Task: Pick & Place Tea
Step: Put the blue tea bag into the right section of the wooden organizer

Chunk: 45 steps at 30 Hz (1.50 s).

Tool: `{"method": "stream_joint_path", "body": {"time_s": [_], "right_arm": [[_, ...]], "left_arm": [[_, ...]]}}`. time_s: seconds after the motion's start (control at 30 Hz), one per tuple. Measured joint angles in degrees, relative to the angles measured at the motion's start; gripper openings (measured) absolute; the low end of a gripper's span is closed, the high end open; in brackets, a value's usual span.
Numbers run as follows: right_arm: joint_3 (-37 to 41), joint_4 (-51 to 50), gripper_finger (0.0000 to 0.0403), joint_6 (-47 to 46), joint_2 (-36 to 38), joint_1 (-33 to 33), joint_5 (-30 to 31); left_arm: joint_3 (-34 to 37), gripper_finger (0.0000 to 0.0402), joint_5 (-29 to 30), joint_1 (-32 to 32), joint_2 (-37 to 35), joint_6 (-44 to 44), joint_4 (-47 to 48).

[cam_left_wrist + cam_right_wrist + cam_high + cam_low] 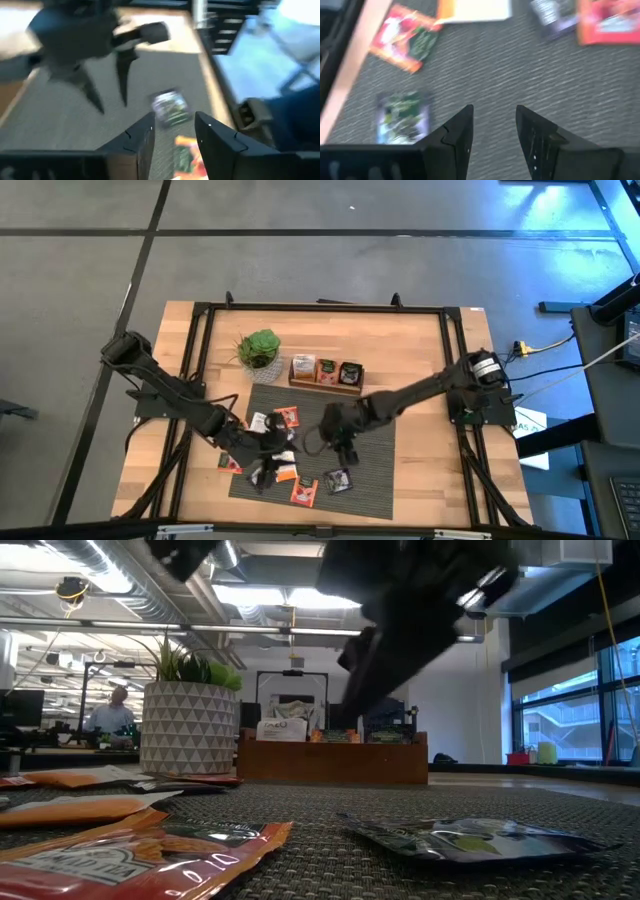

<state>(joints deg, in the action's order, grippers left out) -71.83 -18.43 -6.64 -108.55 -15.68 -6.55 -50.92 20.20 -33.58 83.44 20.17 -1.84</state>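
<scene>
Progress, as we judge it: early.

- Wooden tray (326,374), 12 o'clock of the mat (372,470): three compartments, each showing sachets.
- Tea sachets (303,491): several loose on the mat, mostly toward 7 o'clock.
- Left gripper (173,134): fingers narrowly parted, empty, above the sachets.
- Right gripper (493,131): likewise parted, empty, mid-mat.

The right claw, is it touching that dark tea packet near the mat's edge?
Apart. In the right wrist view the right claw is open over bare mat, with the dark tea packet lying off to one side.
</scene>
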Motion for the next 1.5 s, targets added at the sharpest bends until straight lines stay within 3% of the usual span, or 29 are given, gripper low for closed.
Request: {"method": "stream_joint_path", "body": {"time_s": [0.17, 0.27, 0.5, 0.63, 0.8, 0.97, 1.2, 1.5], "right_arm": [[0.0, -1.54, 0.0149, -5.48, 0.51, -3.99, 0.02], [0.45, -2.19, 0.0149, -8.57, 1.44, -7.26, 2.58], [12.4, 9.74, 0.0149, -27.02, 8.16, -14.35, 11.93], [18.5, 19.31, 0.0149, -40.45, 10.23, -16.72, 12.03], [21.87, 24.93, 0.0149, -49.63, 9.5, -18.52, 12.14], [23.1, 25.63, 0.0156, -54.37, 7.81, -19.76, 14.67], [23.34, 29.21, 0.0204, -63.65, 3.18, -20.22, 14.84], [23.34, 33.72, 0.0223, -63.86, 1.44, -20.2, 15.19]], "left_arm": [[-0.06, 0.0136, -14.72, 4.4, 4.18, -5.17, -10.23], [-1.38, 0.0136, -19.62, 7.02, 7.44, -4.97, -10.6], [-11.32, 0.0136, -33.03, 9.02, 18.94, -11.22, -8.88], [-17.25, 0.0136, -31.44, 8.48, 25.58, -12.34, -4.58], [-20.36, 0.0136, -27.91, 7.55, 32.93, -10.79, -4.85], [-20.64, 0.0136, -27.68, 7.86, 36.32, -6.27, -4.38], [-20.64, 0.0136, -27.66, 7.8, 37.26, -3.89, -3.0], [-20.8, 0.0136, -27.45, 7.96, 38.53, -2.0, -3.66]]}}
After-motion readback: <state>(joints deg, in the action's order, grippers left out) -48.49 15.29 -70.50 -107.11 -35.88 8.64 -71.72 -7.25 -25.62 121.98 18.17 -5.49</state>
